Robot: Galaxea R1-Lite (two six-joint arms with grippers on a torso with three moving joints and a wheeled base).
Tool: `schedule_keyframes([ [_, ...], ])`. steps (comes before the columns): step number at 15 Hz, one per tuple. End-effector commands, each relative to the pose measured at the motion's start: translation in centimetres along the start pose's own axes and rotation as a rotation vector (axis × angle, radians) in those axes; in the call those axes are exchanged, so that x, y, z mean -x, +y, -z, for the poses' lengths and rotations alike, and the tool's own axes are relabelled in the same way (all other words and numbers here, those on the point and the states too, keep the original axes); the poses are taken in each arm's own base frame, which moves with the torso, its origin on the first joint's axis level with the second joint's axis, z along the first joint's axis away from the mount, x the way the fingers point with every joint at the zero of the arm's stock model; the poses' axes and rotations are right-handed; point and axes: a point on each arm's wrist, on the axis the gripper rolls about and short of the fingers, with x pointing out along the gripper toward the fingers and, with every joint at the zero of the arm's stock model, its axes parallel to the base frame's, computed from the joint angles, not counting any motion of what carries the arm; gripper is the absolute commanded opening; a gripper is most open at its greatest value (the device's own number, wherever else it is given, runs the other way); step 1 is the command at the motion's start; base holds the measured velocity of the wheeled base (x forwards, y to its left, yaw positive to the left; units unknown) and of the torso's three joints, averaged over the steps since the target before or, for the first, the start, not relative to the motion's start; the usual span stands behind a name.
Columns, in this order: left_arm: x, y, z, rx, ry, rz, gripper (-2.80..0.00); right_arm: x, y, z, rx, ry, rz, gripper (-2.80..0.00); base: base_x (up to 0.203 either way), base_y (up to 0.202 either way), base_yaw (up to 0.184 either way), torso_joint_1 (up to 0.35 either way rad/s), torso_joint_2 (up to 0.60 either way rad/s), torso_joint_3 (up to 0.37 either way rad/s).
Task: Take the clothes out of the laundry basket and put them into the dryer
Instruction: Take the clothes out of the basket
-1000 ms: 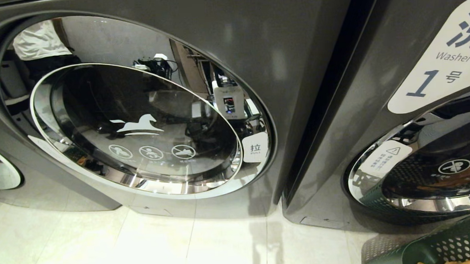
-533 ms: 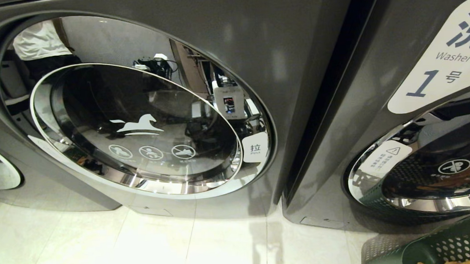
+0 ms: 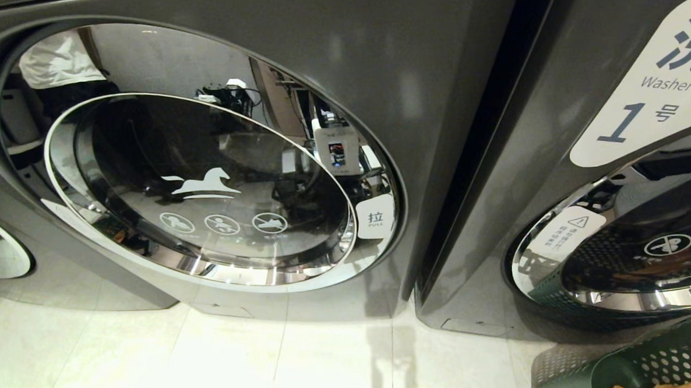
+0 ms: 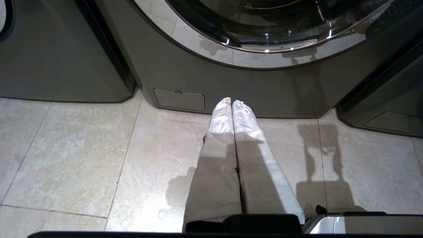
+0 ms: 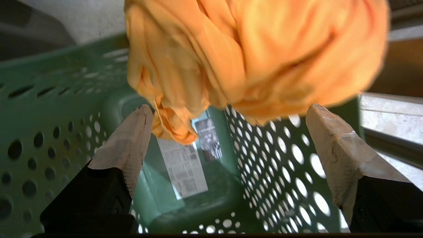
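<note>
Your right tool (image 5: 228,114) is inside the green laundry basket (image 5: 49,132), its two pale fingers (image 5: 127,145) spread wide with nothing between them. The bundled orange garment (image 5: 257,56) lies just past the fingertips, bunched against the perforated basket wall, close to the left finger but not pinched; whether the cloth brushes that finger cannot be told. A printed label (image 5: 183,165) sits on the basket floor beneath.

Your left tool (image 4: 232,109) is parked low over the tiled floor (image 4: 82,158) in front of the machine base, fingers pressed together and pointing at the kick panel.

Judging from this, the task is barely begun: the garment is not yet gripped, and nothing is seen loaded anywhere. You have all of it left: closing on the cloth, lifting it out, opening a door and dropping it in.

Outward, the head view shows the big round door (image 3: 205,182) of the machine straight ahead shut, its pull tab (image 3: 375,217) on the right edge. The next unit to the right wears a Washer label (image 3: 644,87), so that one is likely not your target. The basket's rim (image 3: 650,361) peeks in at the lower right corner. The shut door is your main obstacle.
</note>
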Motion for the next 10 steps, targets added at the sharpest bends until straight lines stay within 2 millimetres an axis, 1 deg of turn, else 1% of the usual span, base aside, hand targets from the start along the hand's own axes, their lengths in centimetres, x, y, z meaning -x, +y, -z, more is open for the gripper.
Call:
schedule_keyframes([
  [1, 0.0, 0.0, 0.0, 0.001, -0.002, -0.001, -2.80, -1.3, 0.2, -0.1, -0.003, -0.002, -0.001, 0.00, 0.000, 0.000, 0.000, 0.000, 0.00, 0.000],
  [6, 0.0, 0.0, 0.0, 0.001, -0.002, -0.001, -2.80, -3.4, 0.6, 0.1, 0.021, 0.016, -0.021, 0.00, 0.000, 0.000, 0.000, 0.000, 0.00, 0.000],
  [10, 0.0, 0.0, 0.0, 0.001, -0.002, 0.001, -2.80, -4.3, 0.8, -0.1, 0.048, 0.010, -0.027, 0.00, 0.000, 0.000, 0.000, 0.000, 0.00, 0.000],
])
